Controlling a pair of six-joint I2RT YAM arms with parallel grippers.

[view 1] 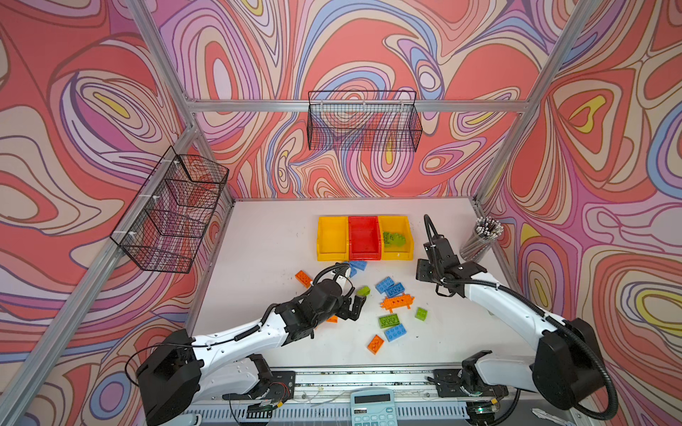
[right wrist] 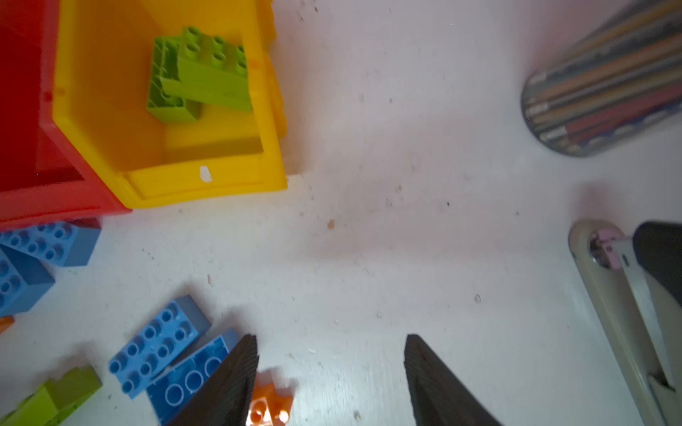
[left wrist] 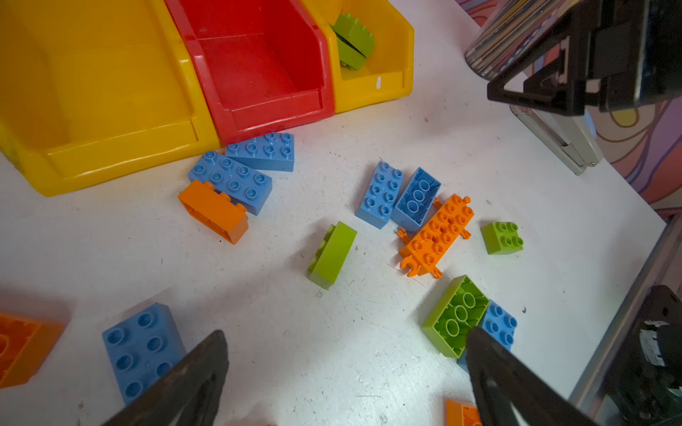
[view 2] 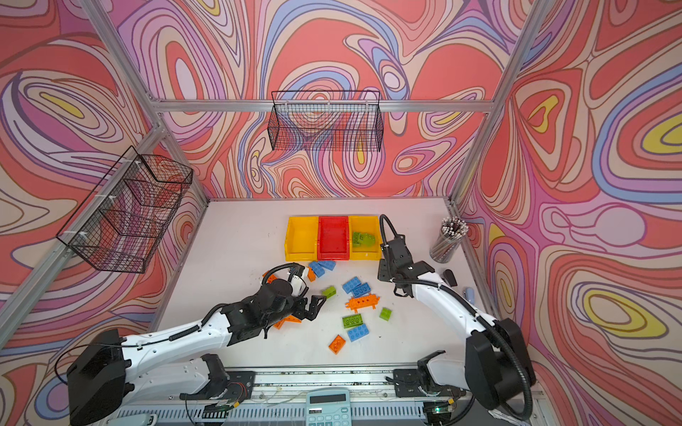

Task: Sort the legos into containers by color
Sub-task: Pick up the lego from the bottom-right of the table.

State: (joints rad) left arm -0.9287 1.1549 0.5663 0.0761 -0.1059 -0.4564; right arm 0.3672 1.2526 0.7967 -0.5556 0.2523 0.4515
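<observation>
Two lime green bricks (right wrist: 206, 73) lie in the yellow bin (right wrist: 206, 184) nearest my right arm, next to the red bin (view 1: 364, 238). My right wrist view shows one leaning on the other. Other legos (view 1: 396, 301) lie scattered on the white table (view 1: 265, 250) in front of the bins. My left gripper (left wrist: 347, 372) is spread wide and holds nothing. Its wrist view shows a blue brick (left wrist: 144, 350) beside one finger, hidden under my arm in both top views. My right gripper (right wrist: 332, 354) stands parted over bare table, gripping nothing.
</observation>
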